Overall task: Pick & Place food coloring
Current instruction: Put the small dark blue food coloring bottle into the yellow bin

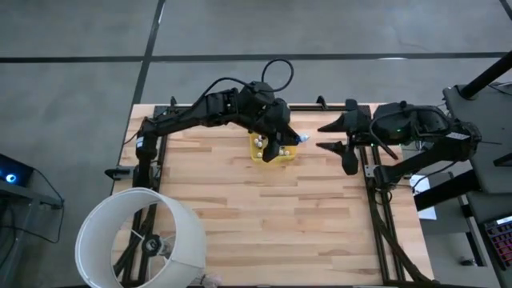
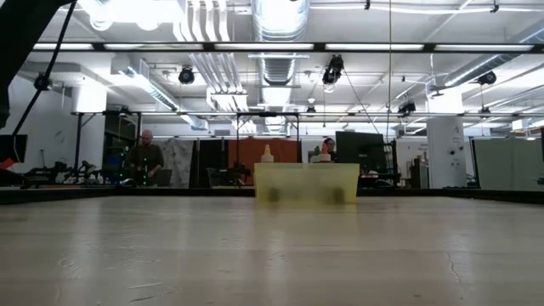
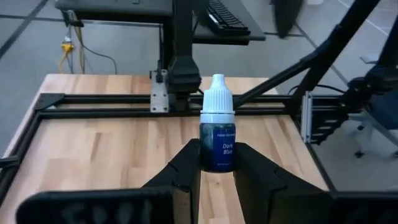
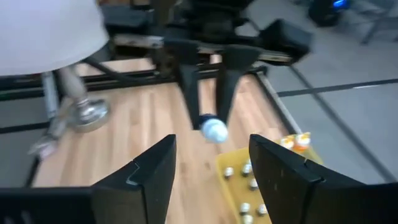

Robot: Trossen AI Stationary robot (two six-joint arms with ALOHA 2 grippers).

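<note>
My left gripper (image 3: 217, 152) is shut on a dark blue food coloring bottle (image 3: 217, 140) with a white cap. It hangs over the far right corner of the translucent yellow tray (image 1: 284, 158), as the high view shows (image 1: 299, 138). Several small food coloring bottles (image 4: 245, 186) stand in the tray (image 4: 273, 180), and an orange-capped one (image 4: 299, 142) stands by its far side. In the low view, white bottle tips (image 2: 267, 155) rise above the tray (image 2: 306, 183). My right gripper (image 1: 324, 137) waits open to the right of the tray, its fingers pointing at the held bottle (image 4: 212, 129). My left gripper pinches the bottle's dark body (image 3: 217, 158) between its two fingers (image 3: 186, 165), near the lower end. The white cap (image 3: 217, 99) sticks out past the fingertips toward the table's right side. The bottle is lifted clear of the tray and the table.
A white lampshade (image 1: 140, 236) on a metal stand sits at the table's near left corner. Black frame rails (image 1: 376, 200) run along the table's left and right sides. Bare wood (image 1: 264, 224) lies near of the tray. People and workshop equipment (image 2: 146, 157) show behind the table.
</note>
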